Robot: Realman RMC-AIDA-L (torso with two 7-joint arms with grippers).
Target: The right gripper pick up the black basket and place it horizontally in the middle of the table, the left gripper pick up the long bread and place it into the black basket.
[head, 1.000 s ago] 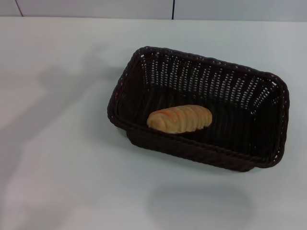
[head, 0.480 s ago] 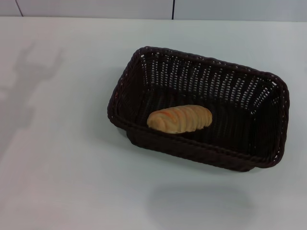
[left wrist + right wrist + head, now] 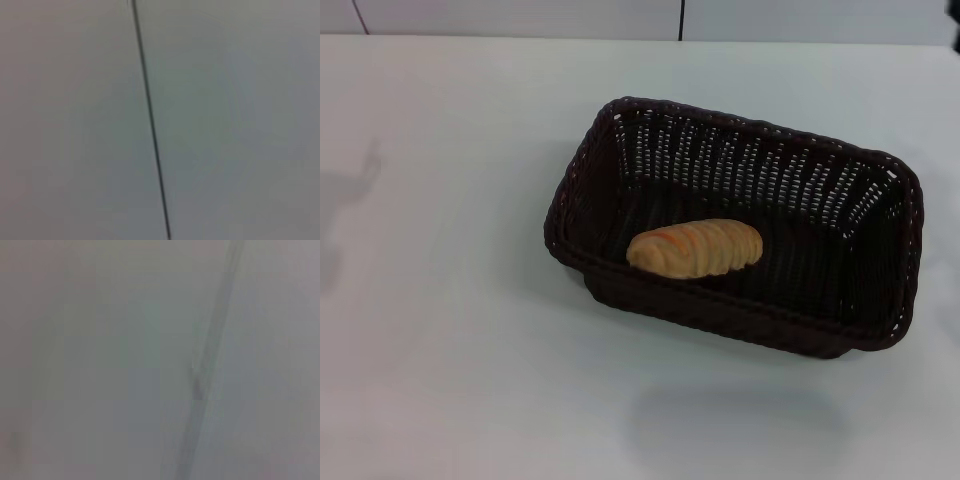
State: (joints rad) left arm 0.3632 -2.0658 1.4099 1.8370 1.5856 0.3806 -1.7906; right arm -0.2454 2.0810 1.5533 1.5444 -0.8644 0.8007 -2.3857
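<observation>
- The long bread (image 3: 694, 248) lies inside the black basket (image 3: 840, 330), near its front wall.
- The basket sits flat on the white tabletop (image 3: 460, 330), a bit to my right.
- I think both steps look done; nothing more needs moving.
- My fingers are out of sight, so I cannot tell if they are open.
- A pale wall stands behind.

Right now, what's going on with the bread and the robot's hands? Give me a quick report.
Both grippers out of view. Long bread lying inside the black basket, basket resting on the table. Nothing in the way.
</observation>
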